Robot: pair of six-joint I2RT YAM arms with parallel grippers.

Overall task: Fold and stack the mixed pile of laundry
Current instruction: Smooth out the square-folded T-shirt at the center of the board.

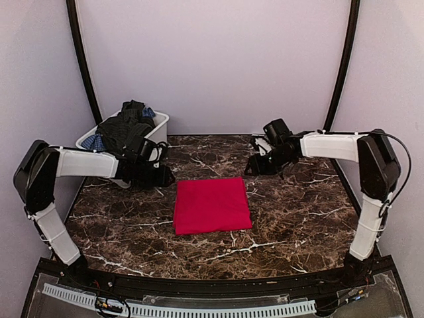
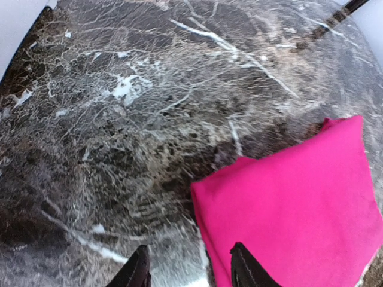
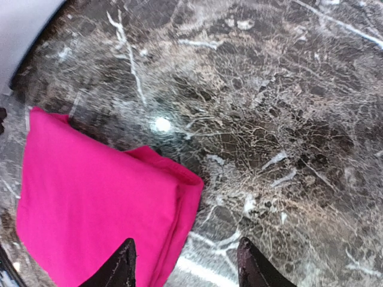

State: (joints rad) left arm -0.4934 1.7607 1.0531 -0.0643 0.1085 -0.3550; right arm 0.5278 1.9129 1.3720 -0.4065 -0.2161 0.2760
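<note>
The left pincer (image 2: 190, 248) and right pincer (image 3: 187, 241) gape empty — either side of the folded red cloth (image 1: 212, 205) (lying flat).

**Marble-look table in a pale lilac enclosure**

A table (image 1: 291, 218) fills the floor of the scene, its top dark brown with white and tan veins running across it like marble. The back wall (image 1: 218, 59) is plain, matte, pale lilac, and the left wall (image 1: 33, 79) and right wall (image 1: 391, 66) match it. A black pole (image 1: 81, 59) rises at the far left corner and another black pole (image 1: 346, 59) at the far right, both leaning outward. A white slotted strip (image 1: 199, 308) runs along the near edge. Light is soft and even; one small bright glare spot (image 3: 161, 124) shows on the glossy top.
</note>
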